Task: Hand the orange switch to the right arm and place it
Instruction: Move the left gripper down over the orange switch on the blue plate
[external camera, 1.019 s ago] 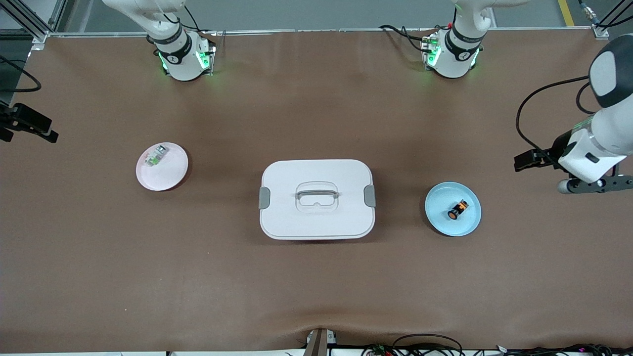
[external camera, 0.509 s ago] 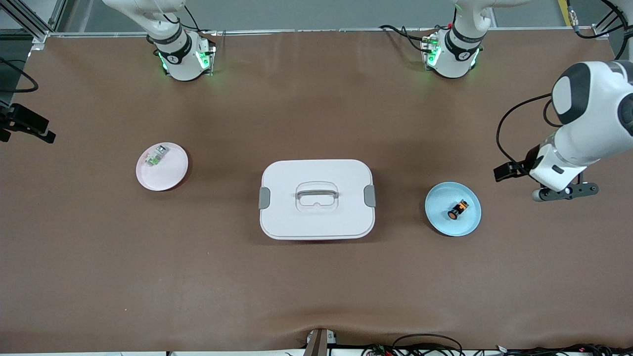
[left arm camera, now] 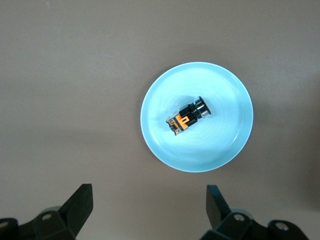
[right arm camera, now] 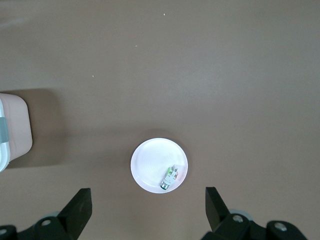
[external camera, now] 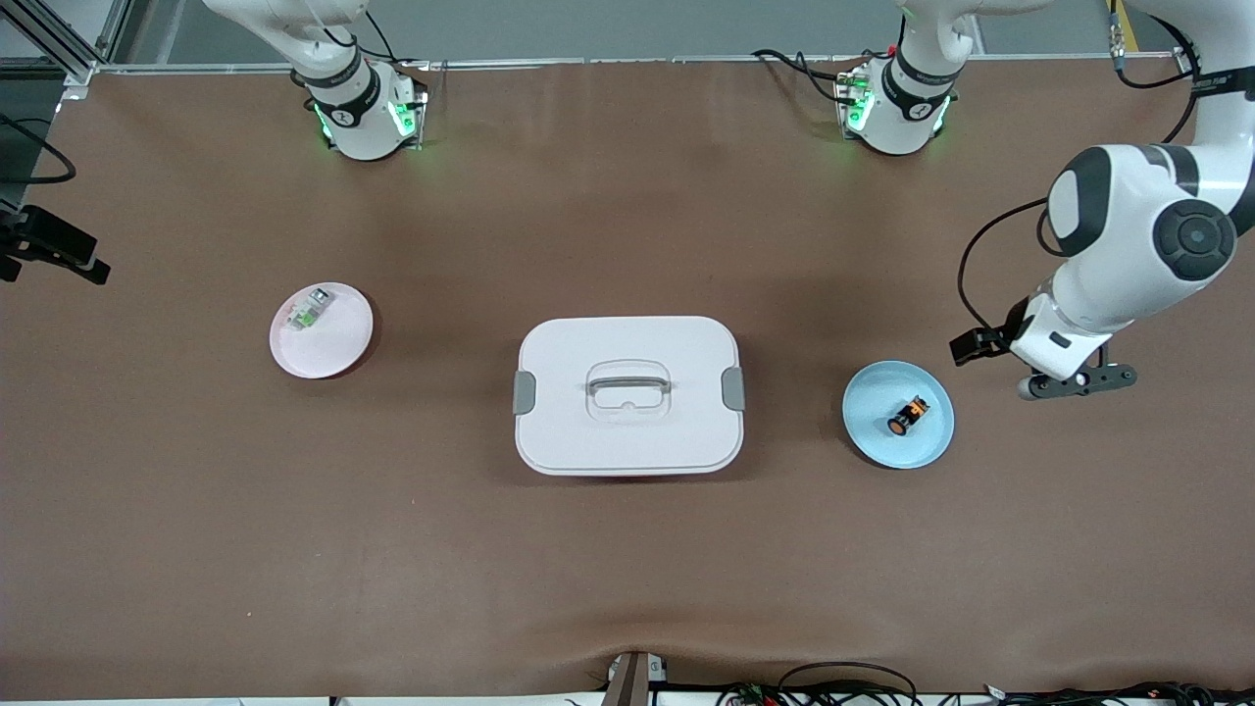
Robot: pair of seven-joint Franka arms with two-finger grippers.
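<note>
The orange switch is lying on its side in the blue plate, at 3 o'clock from the white box. The left gripper is hanging over the bare table at 2 o'clock from that plate, fingers spread wide. The right gripper is waiting high over the pink plate, fingers spread too.

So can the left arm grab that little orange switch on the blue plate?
Probably yes. The orange switch lies uncovered on the blue plate, and the open left gripper hangs close by with nothing between them.
</note>
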